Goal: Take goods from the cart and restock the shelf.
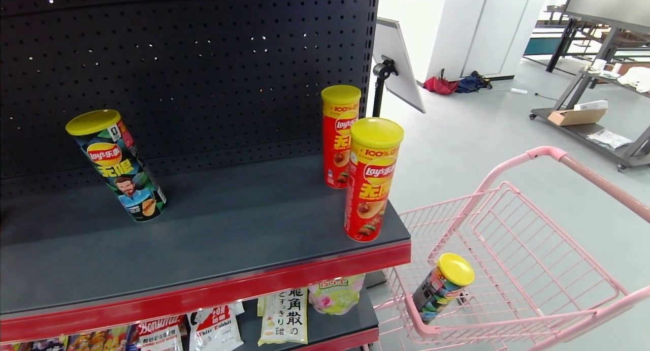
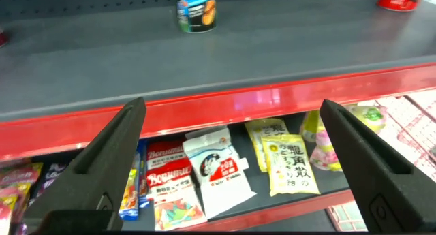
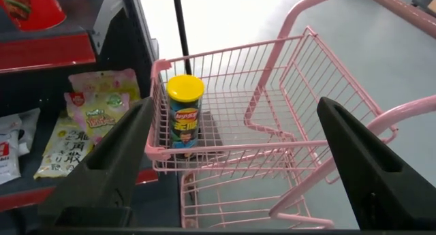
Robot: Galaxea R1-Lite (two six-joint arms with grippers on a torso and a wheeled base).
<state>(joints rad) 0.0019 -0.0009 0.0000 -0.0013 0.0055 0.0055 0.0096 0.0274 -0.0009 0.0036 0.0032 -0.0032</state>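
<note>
Three cans stand upright on the upper shelf (image 1: 228,229). A dark-label chip can (image 1: 117,165) is toward the rear left. A red chip can (image 1: 340,137) stands near the rear right corner, and a second red chip can (image 1: 372,181) is just in front of it, close to the front right corner. The middle of the shelf between the dark can and the red pair is bare.

One dark-label chip can in the cart (image 1: 443,287) is left. It stands in the corner of the pink cart (image 1: 584,170) nearest the shelf's right end, leaning slightly against the wire wall. No other goods can be seen in the basket.

The left gripper (image 2: 231,105) hangs before the shelf's red front edge with its jaws released and nothing between them. Past it, snack bags (image 2: 218,170) lie on the lower shelf (image 1: 330,325).

The right gripper (image 3: 236,102) is held in front of the cart, clear of it, with its jaws spread wide and holding nothing. The yellow-lidded can is ahead of it.

The restocking looks mostly done, with three cans placed and one to go. What probably remains is to move the right gripper to the cart can, close on it, lift it clear of the wire rim and set it on the bare stretch of shelf.
</note>
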